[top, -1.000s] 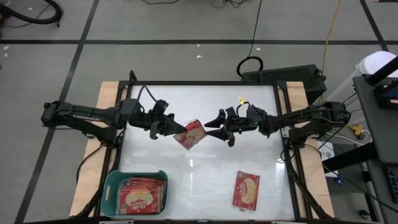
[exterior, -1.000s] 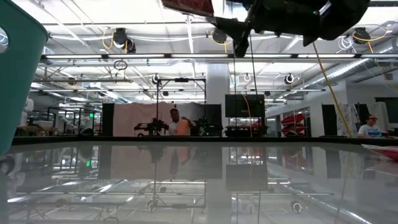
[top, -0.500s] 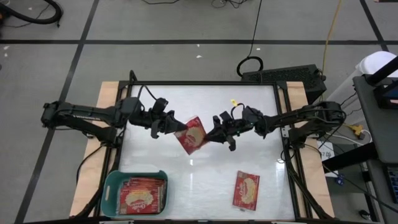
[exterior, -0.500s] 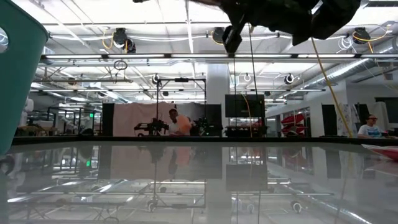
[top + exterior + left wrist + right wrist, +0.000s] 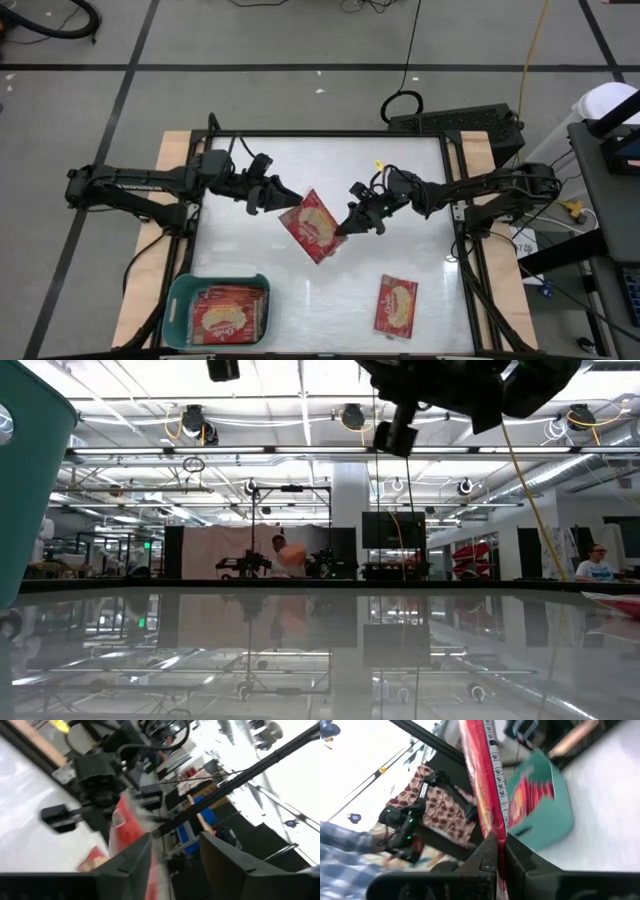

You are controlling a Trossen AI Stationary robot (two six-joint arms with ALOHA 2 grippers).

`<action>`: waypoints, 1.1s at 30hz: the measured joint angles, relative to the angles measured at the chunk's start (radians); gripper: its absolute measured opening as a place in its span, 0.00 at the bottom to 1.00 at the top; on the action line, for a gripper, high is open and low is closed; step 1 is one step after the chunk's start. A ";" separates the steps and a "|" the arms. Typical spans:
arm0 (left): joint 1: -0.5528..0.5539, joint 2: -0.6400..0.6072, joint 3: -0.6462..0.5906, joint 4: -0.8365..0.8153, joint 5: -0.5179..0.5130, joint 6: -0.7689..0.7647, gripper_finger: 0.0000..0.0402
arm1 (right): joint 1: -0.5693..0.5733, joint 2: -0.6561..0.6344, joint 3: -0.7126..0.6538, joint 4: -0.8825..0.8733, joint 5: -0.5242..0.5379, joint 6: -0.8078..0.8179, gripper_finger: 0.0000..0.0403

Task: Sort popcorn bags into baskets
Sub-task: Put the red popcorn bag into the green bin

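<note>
Red popcorn packet held above mid-worktop

The right hand [image 5: 343, 228] is clenched on the edge of 1 flat red popcorn packet [image 5: 314, 224] above the glossy white worktop [image 5: 420, 250]; the left hand [image 5: 282, 192] has its fingers parted just beside it. Another packet [image 5: 396, 305] lies flat; more fill the teal-green plastic basket [image 5: 180, 300].

Held popcorn bag [image 5: 125, 822] motion-blurred, its lower end behind dark jaws.

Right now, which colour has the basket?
Teal-green; the basket shows best in the high view.
</note>
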 joint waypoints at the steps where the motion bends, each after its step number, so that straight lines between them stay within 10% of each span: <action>1: 0.007 -0.006 0.000 -0.021 0.003 0.001 0.45 | -0.007 -0.011 0.000 -0.029 -0.025 0.023 0.00; 16: -0.027 -0.041 -0.021 -0.283 -0.043 0.012 0.52 | -0.113 -0.118 0.000 -0.226 -0.518 0.304 0.00; 33: -0.300 0.072 -0.037 -0.196 -0.552 -0.231 0.63 | -0.265 -0.118 0.000 -0.224 -0.523 0.199 0.00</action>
